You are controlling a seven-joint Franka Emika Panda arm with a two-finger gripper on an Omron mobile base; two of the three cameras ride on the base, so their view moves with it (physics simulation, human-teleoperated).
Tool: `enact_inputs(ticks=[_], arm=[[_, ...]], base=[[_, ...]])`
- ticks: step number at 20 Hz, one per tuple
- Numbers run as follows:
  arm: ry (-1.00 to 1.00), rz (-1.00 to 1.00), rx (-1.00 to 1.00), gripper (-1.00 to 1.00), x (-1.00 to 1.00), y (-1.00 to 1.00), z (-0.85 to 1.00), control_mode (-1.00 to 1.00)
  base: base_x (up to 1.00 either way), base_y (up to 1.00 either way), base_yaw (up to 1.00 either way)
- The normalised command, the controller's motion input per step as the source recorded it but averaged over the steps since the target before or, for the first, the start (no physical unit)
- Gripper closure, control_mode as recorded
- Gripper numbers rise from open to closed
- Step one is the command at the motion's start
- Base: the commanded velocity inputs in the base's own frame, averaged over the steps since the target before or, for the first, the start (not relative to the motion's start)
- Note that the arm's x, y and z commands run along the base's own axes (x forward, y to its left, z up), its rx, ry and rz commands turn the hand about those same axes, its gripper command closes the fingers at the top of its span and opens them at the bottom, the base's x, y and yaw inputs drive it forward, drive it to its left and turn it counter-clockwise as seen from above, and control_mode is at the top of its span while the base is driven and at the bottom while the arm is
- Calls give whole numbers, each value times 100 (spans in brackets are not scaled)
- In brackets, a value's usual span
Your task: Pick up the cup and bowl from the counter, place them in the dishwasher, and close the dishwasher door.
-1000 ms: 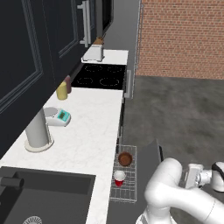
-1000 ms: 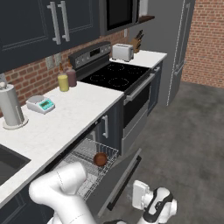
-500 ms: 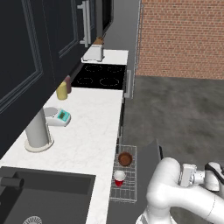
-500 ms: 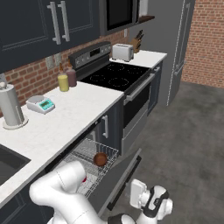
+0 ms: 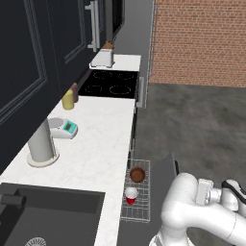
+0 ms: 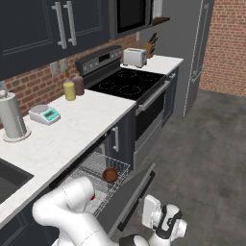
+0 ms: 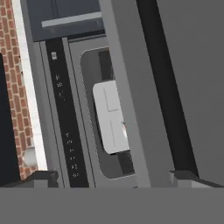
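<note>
Cup (image 5: pixel 130 195) and bowl (image 5: pixel 138 174) are both in the dishwasher (image 5: pixel 136 211) rack, pulled out below the desk (image 5: pixel 98 144) edge; cup upright nearer the sink end, bowl just beside it toward the stove. In the right base view I see the bowl (image 6: pixel 110 175) on the wire grid and a bit of red behind my arm, prob the cup. So pick-and-place looks done, imo. What's left: shutting the dishwasher door (image 6: pixel 129 193), which hangs partly open, slanting out from the cabinet front.

Fingers (image 7: pixel 114 178): spread as wide as they go, nothing between them, holding nothing. In the hand view the two dark tips sit far apart at the bottom, and a grey slab w/ a dark stripe runs up from between them, I'd guess the door's edge, close ahead. Can't tell if either tip touches it. Wrist is low, out past the door's outer side in both base views.

Next, as I judge it: get behind the panel and push it up toward the cabinets, watching the rack doesn't block it.
</note>
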Motion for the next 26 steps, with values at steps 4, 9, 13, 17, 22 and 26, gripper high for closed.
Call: enact_inputs(ticks=[4, 9, 13, 17, 22, 26], arm=[[-7, 0, 6, -100, 52, -39, -52, -100], [-17, 0, 0, -100, 38, -19, -59, -100], [-22, 0, 0, -100, 23, -18, -71, -100], [-15, 0, 0, -100, 22, -23, -69, -100], [-17, 1, 5, -100, 22, -6, -56, -100], [-28, 7, 16, -100, 12, 34, -38, -100]], base=[[0, 0, 0], [0, 0, 0], [0, 0, 0], [0, 0, 0], [0, 0, 0], [0, 0, 0]])
